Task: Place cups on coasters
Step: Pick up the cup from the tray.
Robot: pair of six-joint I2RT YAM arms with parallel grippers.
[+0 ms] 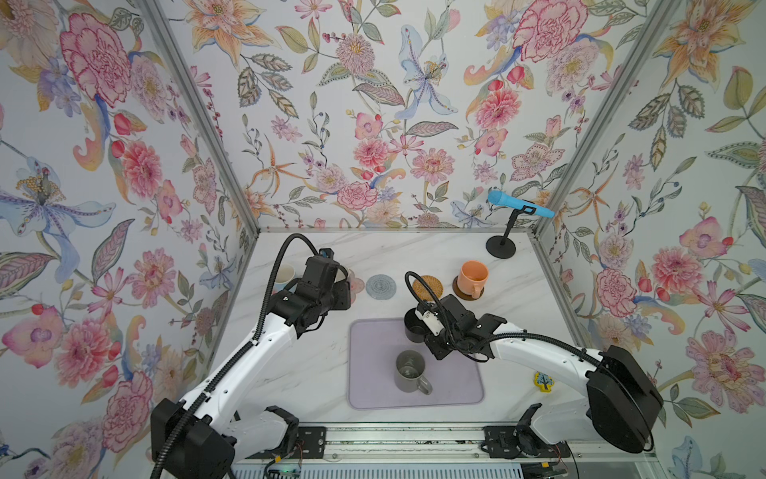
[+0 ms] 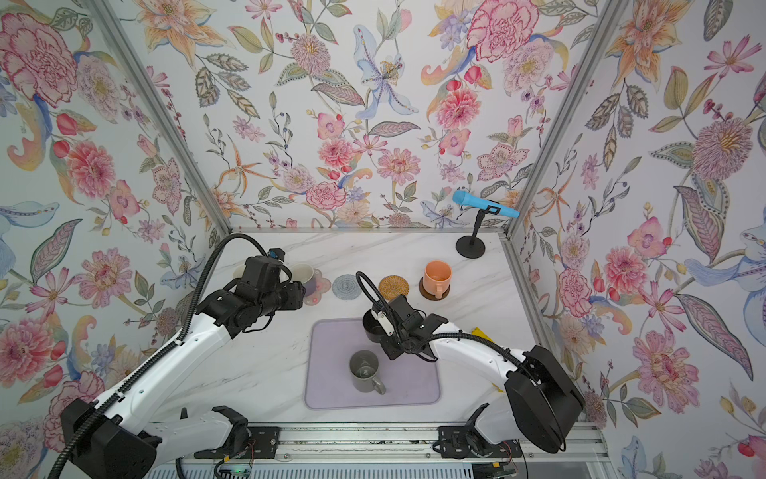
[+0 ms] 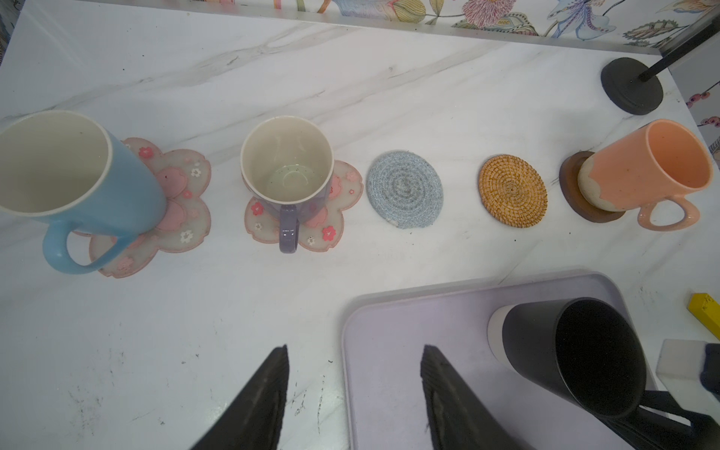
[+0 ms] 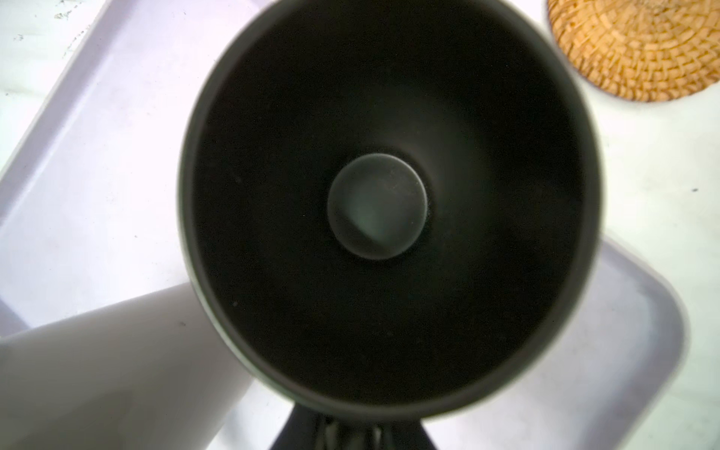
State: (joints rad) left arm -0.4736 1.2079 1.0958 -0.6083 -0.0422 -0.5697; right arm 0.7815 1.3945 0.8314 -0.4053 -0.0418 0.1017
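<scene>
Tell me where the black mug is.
In both top views the black mug is at the lilac mat's far edge, in the right gripper, between the woven tan coaster and the grey mug.

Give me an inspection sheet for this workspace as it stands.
Surface: white marble tabletop, faint scuffs.
Job's things: light blue mug on first flower coaster; purple-grey mug on second flower coaster; peach mug on brown coaster; grey coaster and woven coaster bare; grey mug standing on lilac mat; black mug at the mat's far edge.
Clutter: yellow block beside the mat; blue microphone on black stand, far right corner.
Grippers: left gripper open, empty; right gripper shut on the black mug.
Cables: black conduits looping above each arm.
Surroundings: floral walls, metal frame posts.
</scene>
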